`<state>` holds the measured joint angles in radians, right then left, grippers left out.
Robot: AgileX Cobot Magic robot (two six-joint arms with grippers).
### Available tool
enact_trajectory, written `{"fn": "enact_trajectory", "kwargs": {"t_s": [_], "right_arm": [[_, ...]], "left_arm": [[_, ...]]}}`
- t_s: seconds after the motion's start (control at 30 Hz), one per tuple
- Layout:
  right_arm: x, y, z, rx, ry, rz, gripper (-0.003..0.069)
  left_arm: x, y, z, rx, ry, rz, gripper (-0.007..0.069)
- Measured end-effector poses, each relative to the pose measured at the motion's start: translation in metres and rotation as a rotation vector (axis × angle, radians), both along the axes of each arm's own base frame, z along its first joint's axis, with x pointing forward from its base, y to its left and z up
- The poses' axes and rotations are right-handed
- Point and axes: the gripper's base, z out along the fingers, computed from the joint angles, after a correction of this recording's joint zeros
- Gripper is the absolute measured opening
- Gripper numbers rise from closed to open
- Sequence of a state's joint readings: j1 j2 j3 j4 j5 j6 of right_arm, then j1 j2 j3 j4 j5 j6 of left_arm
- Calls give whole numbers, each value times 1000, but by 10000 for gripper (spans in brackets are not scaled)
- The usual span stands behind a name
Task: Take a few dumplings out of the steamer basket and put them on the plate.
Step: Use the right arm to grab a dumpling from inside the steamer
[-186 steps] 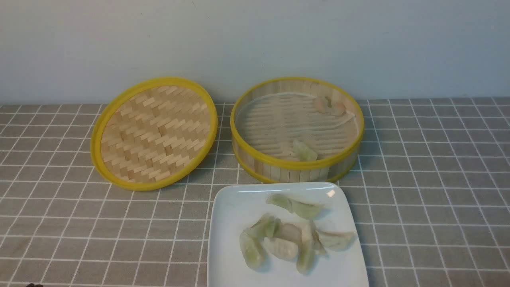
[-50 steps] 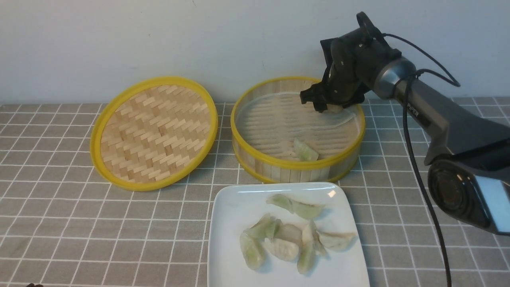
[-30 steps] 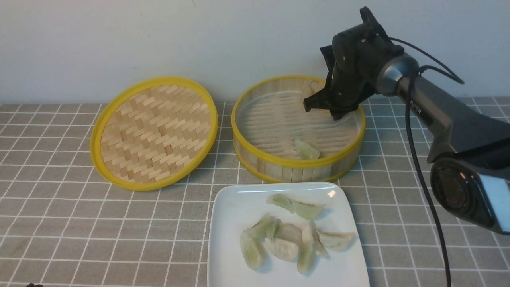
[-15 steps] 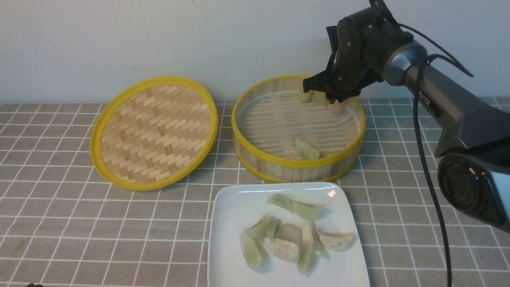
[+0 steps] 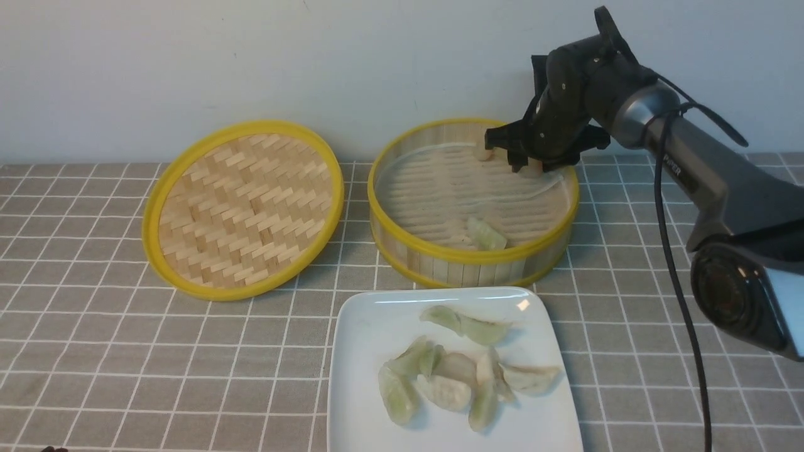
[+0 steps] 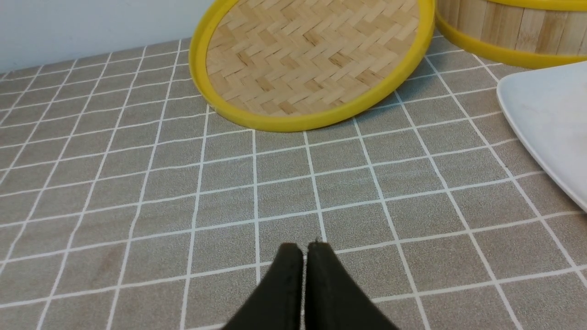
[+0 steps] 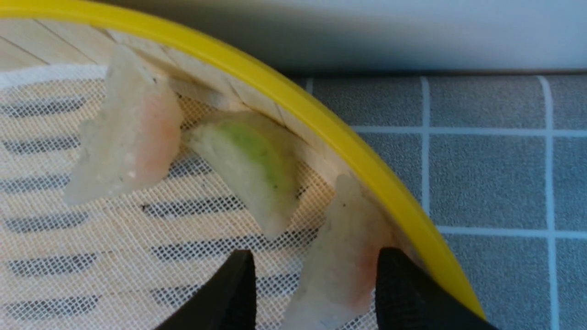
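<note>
While the right end effector [image 7: 314, 262] hangs at the far side of the steamer basket [image 5: 472, 258], its fingers stand apart, straddling a pinkish dumpling [image 7: 341, 256] against the wall! A green dumpling [image 7: 250, 167] and a second pink dumpling [image 7: 130, 137] lie just beside. A pile of dumplings [image 5: 452, 380] sits on the plate [image 5: 361, 326]. The left end effector [image 6: 305, 250] is pressed together over the desk [image 6: 137, 183].

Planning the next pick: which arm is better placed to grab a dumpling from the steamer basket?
Right. The right tool hangs inside the steamer basket, jaws open either side of a pink dumpling by the wall. The left tool sits shut over the cloth, short of the lid.
</note>
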<state>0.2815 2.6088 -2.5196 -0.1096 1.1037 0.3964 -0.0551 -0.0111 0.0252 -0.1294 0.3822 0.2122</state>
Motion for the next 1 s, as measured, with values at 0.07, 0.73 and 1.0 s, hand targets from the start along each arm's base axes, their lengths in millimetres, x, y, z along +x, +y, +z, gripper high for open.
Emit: {"fn": "enact_trajectory", "kwargs": {"t_s": [0.07, 0.73, 1.0], "right_arm": [[0, 0, 0, 1, -4, 1, 344], [3, -4, -8, -68, -16, 2, 307], [2, -1, -13, -145, -8, 67, 168]], "left_arm": [[0, 0, 0, 0, 0, 0, -5], [0, 0, 0, 0, 0, 0, -5], [0, 0, 0, 0, 0, 0, -5]]}}
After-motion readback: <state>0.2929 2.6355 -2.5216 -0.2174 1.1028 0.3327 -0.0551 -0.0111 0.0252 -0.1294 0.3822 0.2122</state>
